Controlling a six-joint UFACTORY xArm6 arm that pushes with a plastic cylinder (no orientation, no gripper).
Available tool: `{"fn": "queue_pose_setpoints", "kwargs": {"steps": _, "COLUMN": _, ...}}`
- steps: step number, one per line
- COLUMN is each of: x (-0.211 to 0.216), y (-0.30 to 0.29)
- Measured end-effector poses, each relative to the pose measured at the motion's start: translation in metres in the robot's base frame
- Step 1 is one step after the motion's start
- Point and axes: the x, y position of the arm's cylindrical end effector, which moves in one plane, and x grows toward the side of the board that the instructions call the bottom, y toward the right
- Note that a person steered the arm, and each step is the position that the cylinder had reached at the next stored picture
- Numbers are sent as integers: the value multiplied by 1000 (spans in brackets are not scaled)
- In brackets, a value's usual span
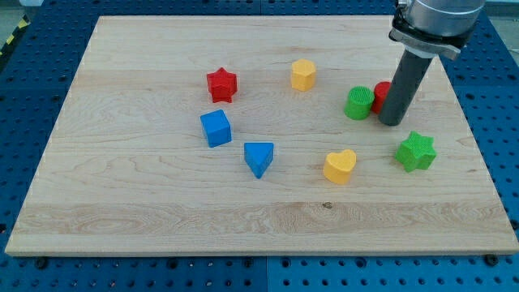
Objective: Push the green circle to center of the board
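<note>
The round green plastic cylinder block point(358, 103) sits toward the view's right on the pale wooden table point(162, 203), well apart from the middle, so I judge nearly all the pushing is left. My tip point(392, 122) rests just right of it, with a red block point(381, 96) wedged between and mostly hidden by the rod; its shape I can't tell. There's no gripper on this rig, only the rod. The arm above is cut off.

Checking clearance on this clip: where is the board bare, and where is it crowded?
Bare: the view's left beyond the red star and blue cube, and the bottom strip. Crowded: right, around my tip, green circle, red block.
</note>
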Motion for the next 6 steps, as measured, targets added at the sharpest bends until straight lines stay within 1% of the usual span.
{"fn": "queue_pose_setpoints", "kwargs": {"steps": 1, "x": -24, "y": 0}}
{"fn": "queue_pose_setpoints", "kwargs": {"steps": 3, "x": -28, "y": -1}}
{"fn": "queue_pose_setpoints", "kwargs": {"steps": 5, "x": -18, "y": -44}}
{"fn": "queue_pose_setpoints", "kwargs": {"steps": 6, "x": -22, "y": -67}}
